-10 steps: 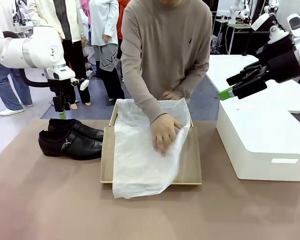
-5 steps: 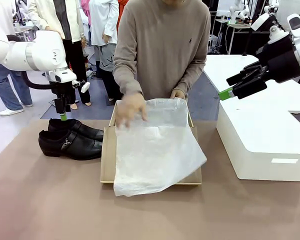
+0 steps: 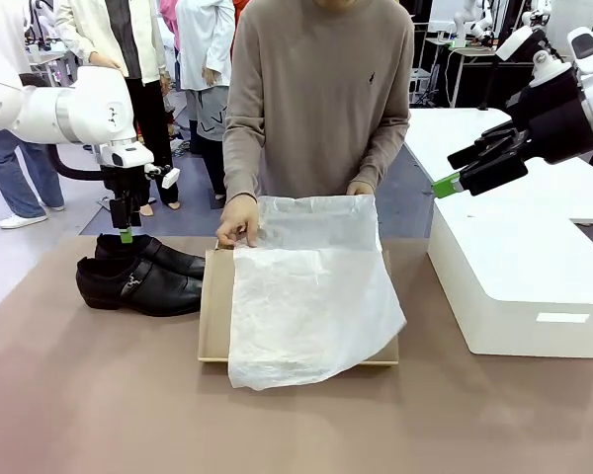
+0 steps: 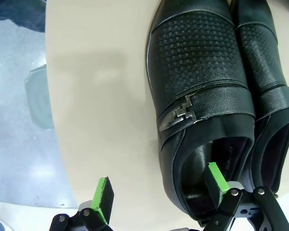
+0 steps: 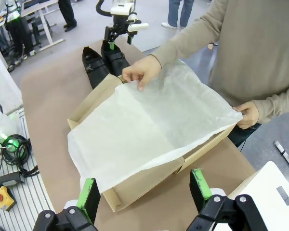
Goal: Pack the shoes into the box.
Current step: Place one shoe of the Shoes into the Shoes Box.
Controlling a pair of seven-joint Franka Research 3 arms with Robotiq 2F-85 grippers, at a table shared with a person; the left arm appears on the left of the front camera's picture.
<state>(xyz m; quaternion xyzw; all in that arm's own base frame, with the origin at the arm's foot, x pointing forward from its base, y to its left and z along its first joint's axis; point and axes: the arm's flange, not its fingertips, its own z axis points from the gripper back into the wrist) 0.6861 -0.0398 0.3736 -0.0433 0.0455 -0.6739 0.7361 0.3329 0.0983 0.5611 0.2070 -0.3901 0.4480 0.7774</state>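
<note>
Brown tabletop (image 3: 99,395) runs across the front view, with the box (image 3: 214,306) lying flat near its middle. We see white tissue paper (image 3: 311,296) draped over most of the box and spilling past its near edge. Bare cardboard shows on the side towards the shoes and at the near corner on the block's side.

The shoes (image 3: 138,276) sit side by side just beside the box, on the robot's left of it, toes pointing at it. On the box's other side stands a white block (image 3: 514,286).

A person (image 3: 316,99) stands behind the box. One hand (image 3: 237,222) pinches the tissue at the far corner nearest the shoes. The other hand (image 3: 359,188) is at the far corner on the block's side.

From the front, the left gripper (image 3: 125,232) hangs over the heel end of the shoe farther from us. We cannot judge its jaws there. The left wrist view fills that in: the left gripper (image 4: 160,185) is spread wide, one green pad (image 4: 216,177) at that shoe's opening and the other outside its wall. The buckle (image 4: 184,109) also shows here.

Well above the block's side of the box, the right gripper (image 3: 445,185) hovers. Its wrist view shows the right gripper (image 5: 144,188) spread and holding nothing. It also shows the box's cardboard walls (image 5: 135,185) under the tissue, which the front view hides.
</note>
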